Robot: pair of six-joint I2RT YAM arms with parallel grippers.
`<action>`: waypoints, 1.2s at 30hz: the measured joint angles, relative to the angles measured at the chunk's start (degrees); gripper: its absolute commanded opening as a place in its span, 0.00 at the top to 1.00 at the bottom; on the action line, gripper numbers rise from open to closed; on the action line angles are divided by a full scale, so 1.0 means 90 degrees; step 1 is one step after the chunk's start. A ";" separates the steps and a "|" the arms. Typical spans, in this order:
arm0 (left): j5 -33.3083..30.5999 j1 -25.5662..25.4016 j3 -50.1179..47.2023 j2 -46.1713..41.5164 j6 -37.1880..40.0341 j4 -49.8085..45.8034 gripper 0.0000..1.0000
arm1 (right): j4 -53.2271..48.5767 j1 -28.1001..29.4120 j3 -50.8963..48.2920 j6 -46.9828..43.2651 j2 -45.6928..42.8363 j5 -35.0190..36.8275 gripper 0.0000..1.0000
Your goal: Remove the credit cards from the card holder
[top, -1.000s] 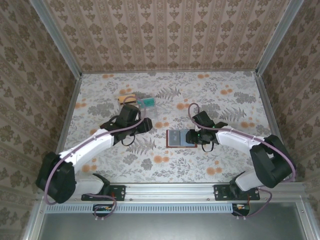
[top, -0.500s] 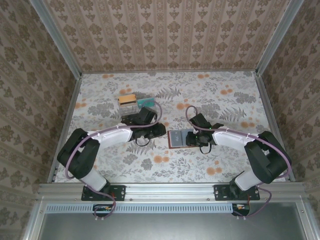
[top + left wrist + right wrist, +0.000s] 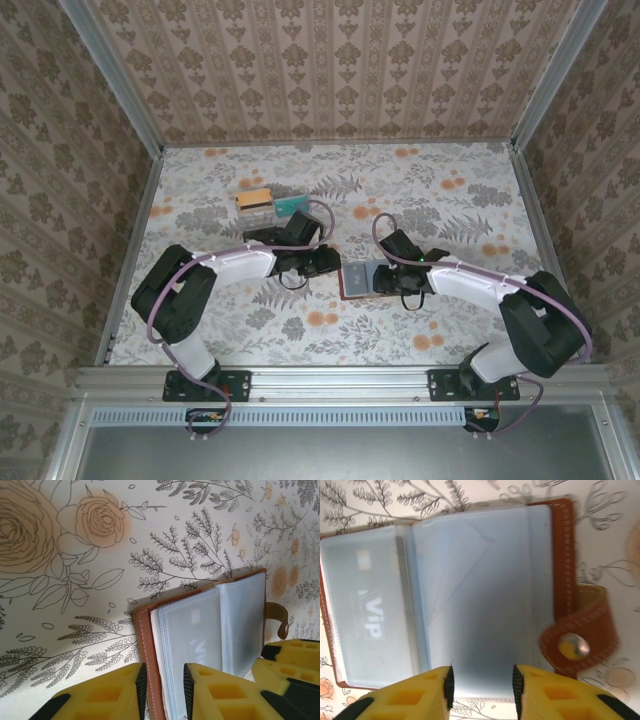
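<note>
Currently card holder [image 3: 358,280] lies open and flat on floral table [image 3: 450,200], approx centre-front, btwn the two arms. Brown leather faces down, blue-grey clear sleeves face up. Snap strap [image 3: 580,635] sticks out on the side away from the left arm. VIP card [image 3: 370,620] sits inside a sleeve on the other half.

Left gripper [image 3: 328,262] comes in low at holder's L edge. In left wrist view its yellow fingers [image 3: 100,697] sit either side of the stitched edge, jaws narrow, not yet pinching leather cover or sleeve edges.

Right gripper [image 3: 393,281] is over holder's R half. Right wrist view shows its jaws spread apart above the near edge of a sleeve, nothing clamped btwn them; can't tell if the tips press down.

Back-left on table, well apart from holder, orange card [image 3: 255,198] and teal card [image 3: 294,206] lie side by side.
</note>
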 measured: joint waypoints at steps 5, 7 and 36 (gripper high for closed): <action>0.0015 -0.0022 0.0063 0.0005 0.0017 -0.0034 0.70 | -0.0192 -0.0019 0.0000 0.0017 -0.0126 0.0248 0.52; 0.0017 -0.0053 0.0097 0.0007 0.0036 -0.0051 0.69 | -0.0245 -0.0034 0.0000 0.0015 -0.0126 0.0347 0.51; 0.0398 -0.0119 0.0121 0.0248 0.0097 -0.0260 0.71 | 0.0442 -0.0136 -0.0209 0.0481 0.0328 -0.0117 0.71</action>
